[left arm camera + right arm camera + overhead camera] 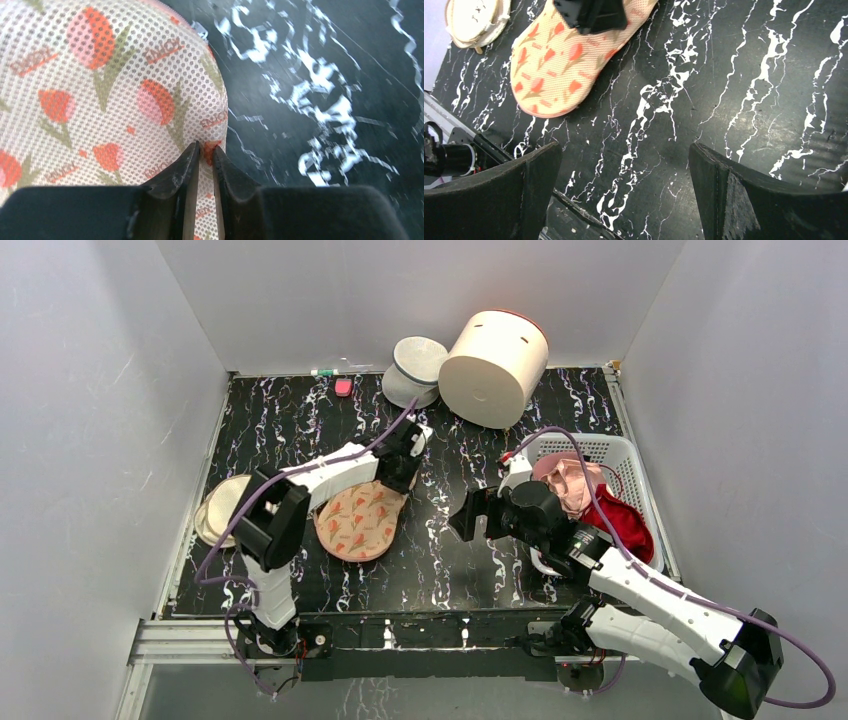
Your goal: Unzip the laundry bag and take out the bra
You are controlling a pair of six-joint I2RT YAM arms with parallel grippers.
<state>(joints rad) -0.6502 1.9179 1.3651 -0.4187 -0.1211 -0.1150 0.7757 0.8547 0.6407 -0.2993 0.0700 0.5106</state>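
left hand [205,150] pinches the laundry bag [100,90] rim; right hand [624,170] gapes above the table [749,100].

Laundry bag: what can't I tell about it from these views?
Left wrist view: the left hand pinches the rim of the laundry bag; the frame's edges cut off the rest.
Zip, open or shut: in the top view the left arm covers the bag's far end; in the right wrist view that hand does.
Contents: the fabric hides them everywhere.
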